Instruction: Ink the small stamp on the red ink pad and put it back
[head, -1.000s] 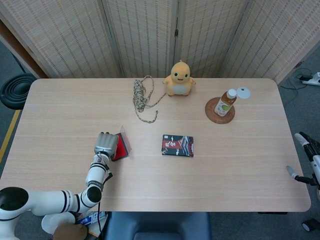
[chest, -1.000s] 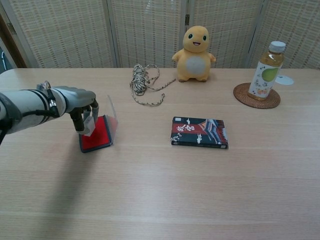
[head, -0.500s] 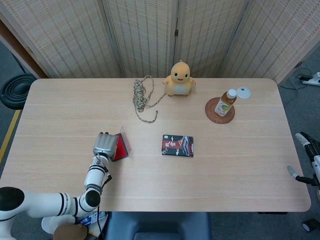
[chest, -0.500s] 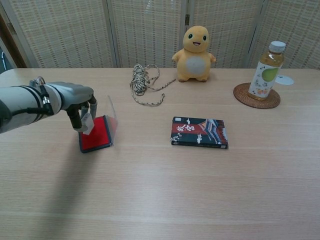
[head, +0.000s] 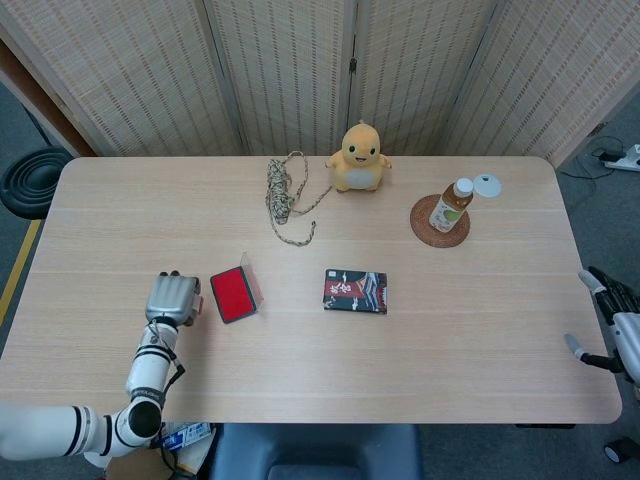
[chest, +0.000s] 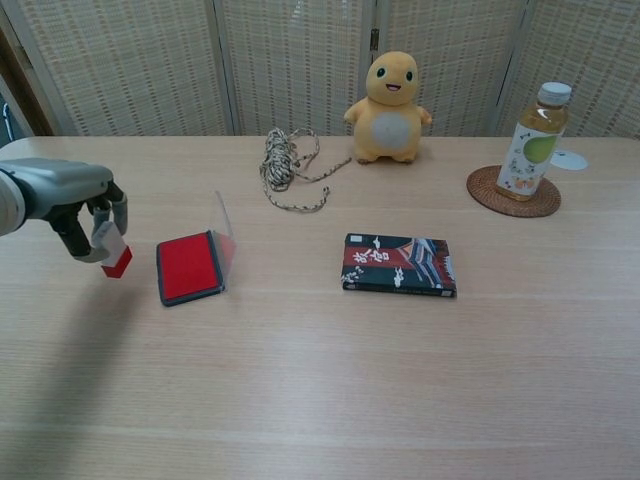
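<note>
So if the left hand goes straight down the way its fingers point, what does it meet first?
Bare table, most likely. The left hand holds the small stamp left of the red ink pad, nothing beneath it, though its height is hard to judge.

Small stamp and red ink pad

The small stamp (chest: 114, 254), white-bodied with a red base, is held tilted above the table; the red ink pad (chest: 187, 267) lies open, lid raised, just beside it.

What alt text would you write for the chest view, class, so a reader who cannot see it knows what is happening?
The robot's left hand holds a small stamp with a red base in the air, left of an open red ink pad on a wooden table. Further right lies a dark patterned box; a rope, a yellow plush toy and a bottle stand behind.
</note>
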